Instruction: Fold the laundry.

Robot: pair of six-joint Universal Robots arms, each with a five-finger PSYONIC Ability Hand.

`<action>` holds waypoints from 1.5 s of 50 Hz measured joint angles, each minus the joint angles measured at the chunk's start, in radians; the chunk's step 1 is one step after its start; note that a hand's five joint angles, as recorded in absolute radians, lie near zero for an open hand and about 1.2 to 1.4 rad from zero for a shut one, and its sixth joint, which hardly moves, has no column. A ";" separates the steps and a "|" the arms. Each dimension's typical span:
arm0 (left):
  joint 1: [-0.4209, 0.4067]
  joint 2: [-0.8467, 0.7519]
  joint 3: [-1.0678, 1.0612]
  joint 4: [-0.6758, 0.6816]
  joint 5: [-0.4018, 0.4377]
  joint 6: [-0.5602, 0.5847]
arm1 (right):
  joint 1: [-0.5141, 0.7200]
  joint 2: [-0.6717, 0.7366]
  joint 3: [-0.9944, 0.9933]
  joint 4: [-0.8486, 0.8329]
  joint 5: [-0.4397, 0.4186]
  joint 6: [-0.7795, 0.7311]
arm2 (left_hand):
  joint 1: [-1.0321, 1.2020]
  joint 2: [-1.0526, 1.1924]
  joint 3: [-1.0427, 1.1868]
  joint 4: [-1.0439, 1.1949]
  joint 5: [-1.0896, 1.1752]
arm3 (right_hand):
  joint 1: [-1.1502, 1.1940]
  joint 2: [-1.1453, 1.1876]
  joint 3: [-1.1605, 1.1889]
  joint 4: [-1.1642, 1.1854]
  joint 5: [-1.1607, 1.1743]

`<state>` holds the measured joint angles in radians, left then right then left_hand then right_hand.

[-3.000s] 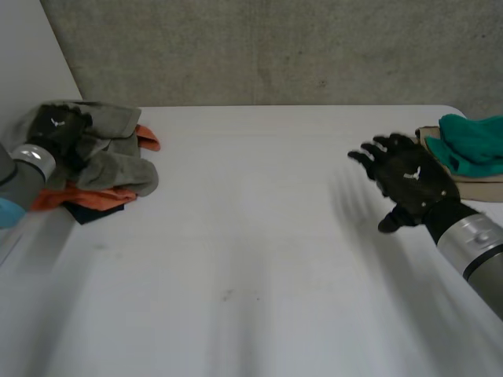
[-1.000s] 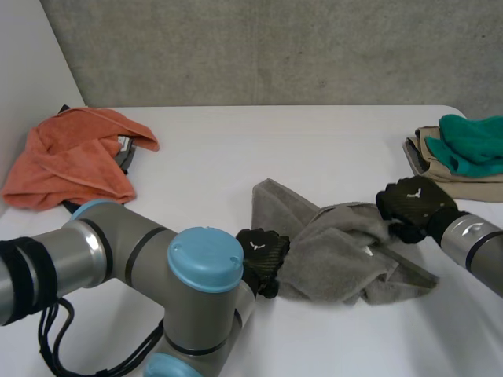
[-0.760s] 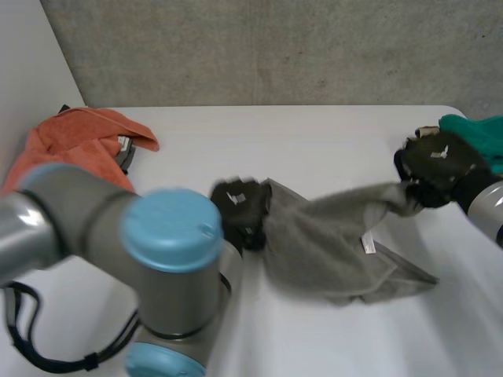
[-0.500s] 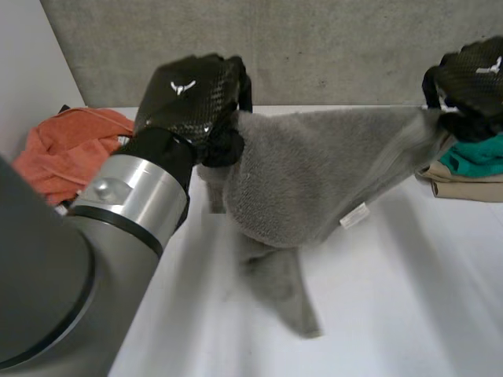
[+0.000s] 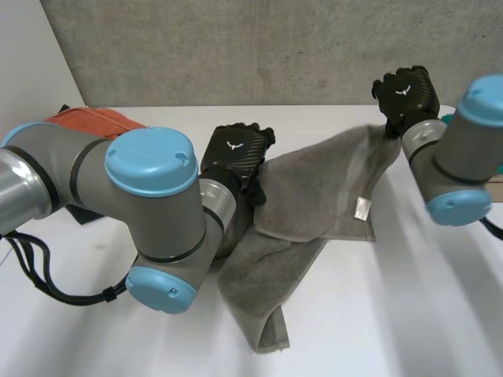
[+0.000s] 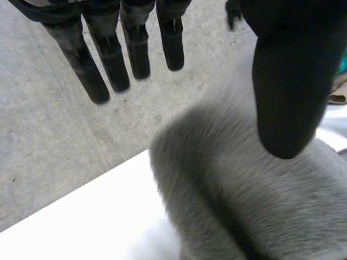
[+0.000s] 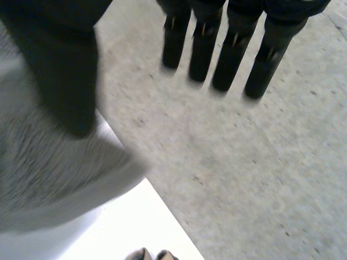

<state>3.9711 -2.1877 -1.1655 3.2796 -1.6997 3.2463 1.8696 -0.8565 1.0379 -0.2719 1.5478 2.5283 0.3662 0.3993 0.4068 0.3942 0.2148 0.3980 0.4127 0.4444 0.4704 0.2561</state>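
Observation:
A grey towel (image 5: 314,188) hangs spread between my two hands, its lower part trailing onto the white table (image 5: 377,314). My left hand (image 5: 236,153) is at the towel's left upper corner. In the left wrist view its fingers (image 6: 108,54) are straight and apart from the thumb (image 6: 287,81), which rests against the towel (image 6: 244,206). My right hand (image 5: 405,90) is at the right upper corner. Its fingers (image 7: 233,49) are straight too, and the thumb (image 7: 59,70) lies by the towel's edge (image 7: 43,184). Neither hand pinches the cloth.
An orange towel (image 5: 86,118) lies crumpled at the table's far left, behind my left arm (image 5: 149,181). My right arm (image 5: 464,149) stands over the table's far right. A concrete wall (image 5: 275,47) runs behind the table.
Both hands, shut on the towel's upper corners half a second ago, have opened. The towel has dropped from its high stretch and its lower part now lies on the table.

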 measured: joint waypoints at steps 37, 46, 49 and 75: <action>0.351 0.221 -0.586 0.002 0.019 0.019 | 0.011 -0.054 0.289 0.301 -0.301 0.470 | -0.020 -0.040 -0.046 -0.032 -0.025 | -0.040 -0.073 -0.083 -0.108 -0.063; 0.347 0.195 -0.572 0.011 0.019 0.011 | 0.045 0.058 0.194 0.221 -0.283 0.501 | -0.020 -0.039 -0.045 -0.031 -0.023 | 0.073 0.048 0.025 0.002 0.049; 0.347 0.218 -0.580 0.014 0.019 0.009 | 0.058 0.086 0.167 0.196 -0.269 0.507 | -0.020 -0.039 -0.045 -0.031 -0.023 | 0.087 0.068 0.041 0.018 0.066; 0.353 0.187 -0.534 0.024 0.082 0.010 | 0.088 -0.362 0.311 0.206 -0.193 0.294 | -0.023 -0.076 -0.081 -0.076 -0.080 | 0.726 0.763 0.747 0.730 0.725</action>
<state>4.3245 -2.0007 -1.6999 3.3039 -1.6174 3.2561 1.9578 -1.2181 1.3486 -0.0661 1.3547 2.8219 0.3436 0.3229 0.3257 0.3186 0.1353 1.1238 1.1757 1.1914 1.2003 0.9814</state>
